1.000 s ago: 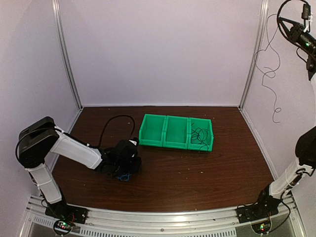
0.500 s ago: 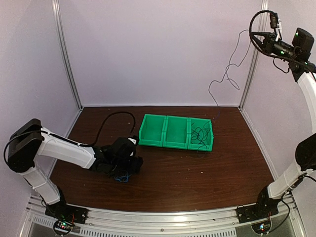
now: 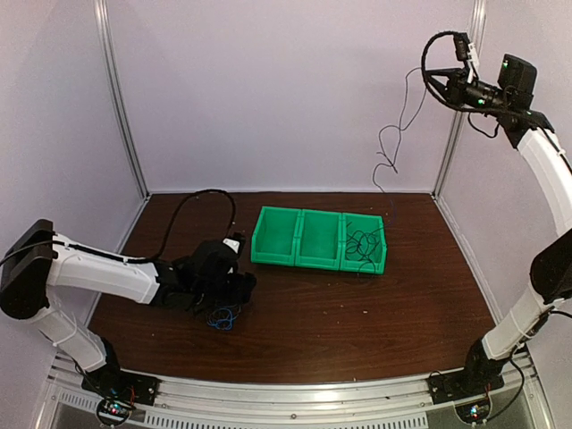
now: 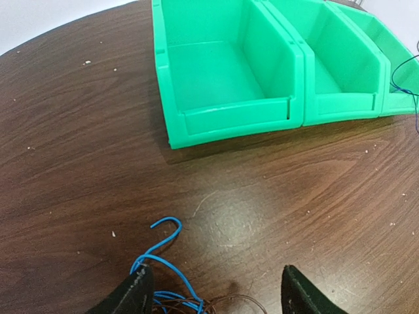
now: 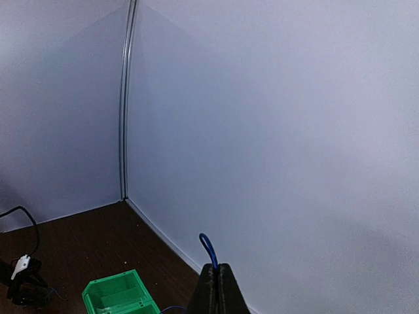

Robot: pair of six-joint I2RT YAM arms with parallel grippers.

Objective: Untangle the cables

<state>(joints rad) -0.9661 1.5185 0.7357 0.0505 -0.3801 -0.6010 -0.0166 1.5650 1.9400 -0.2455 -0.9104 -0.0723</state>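
Note:
A small bunch of blue and dark cables (image 3: 222, 316) lies on the brown table in front of the left arm. My left gripper (image 3: 227, 297) hovers low over it, open; in the left wrist view its fingertips (image 4: 136, 289) straddle the bunch's far edge, where a blue cable (image 4: 163, 252) curls out. Nothing is pinched between them. My right gripper (image 3: 441, 86) is raised high at the back right, shut on a thin blue cable (image 5: 207, 249) that hangs down in loose curls (image 3: 391, 147) toward the bins. In the right wrist view the right gripper (image 5: 217, 269) shows its jaws pressed together on that cable.
Three joined green bins (image 3: 298, 238) stand mid-table; the right one holds more tangled cables (image 3: 362, 243). The left and middle bins (image 4: 229, 72) look bare inside. A thick black arm hose (image 3: 201, 201) arcs behind the left arm. Walls and metal posts enclose the table.
The right arm swung left and lower, carrying the hanging cable toward the middle. The left arm rose over the table, and its gripper opened over the bunch.

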